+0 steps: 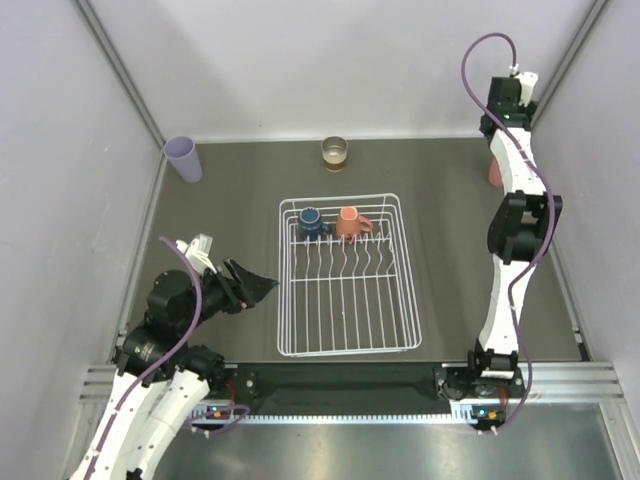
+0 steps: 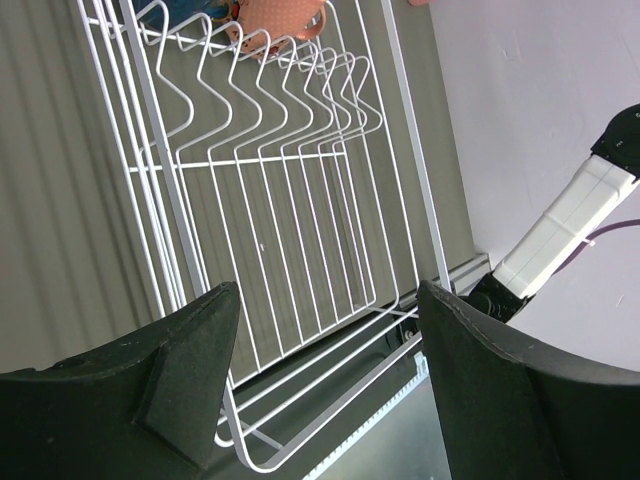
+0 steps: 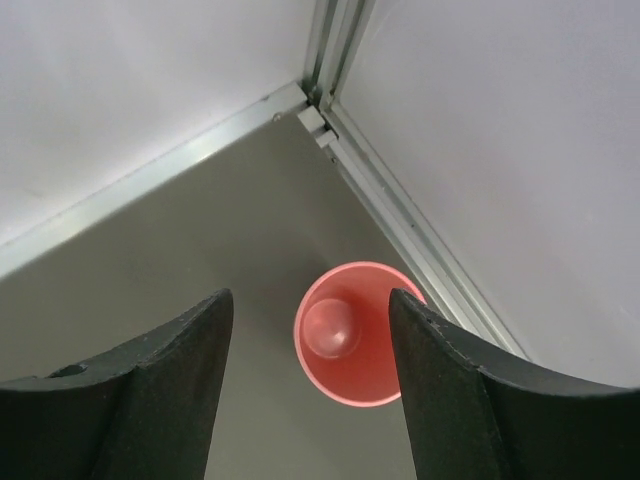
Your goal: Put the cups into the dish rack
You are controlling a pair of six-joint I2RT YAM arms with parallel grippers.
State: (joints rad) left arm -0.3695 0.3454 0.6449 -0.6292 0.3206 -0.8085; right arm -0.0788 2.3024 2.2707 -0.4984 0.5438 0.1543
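The white wire dish rack (image 1: 282, 300) stands mid-table. A dark blue mug (image 1: 311, 222) and a terracotta-orange mug (image 1: 350, 224) sit at its far end. The lavender tumbler (image 1: 182, 158) stands at the far left and the shiny brownish cup (image 1: 334, 153) at the far middle. The pink tumbler (image 1: 494, 173) stands upright in the far right corner, partly hidden by the right arm. My right gripper (image 3: 310, 298) is open above the pink tumbler (image 3: 350, 335), which shows between its fingers, untouched. My left gripper (image 1: 258, 287) is open and empty beside the rack's left rim (image 2: 170, 200). The orange mug (image 2: 285, 15) shows at the top of the left wrist view.
White walls with aluminium rails (image 3: 420, 240) close in the table on three sides, and the pink tumbler stands close to the right rail. The right arm's base (image 1: 485, 375) sits at the near edge, right of the rack.
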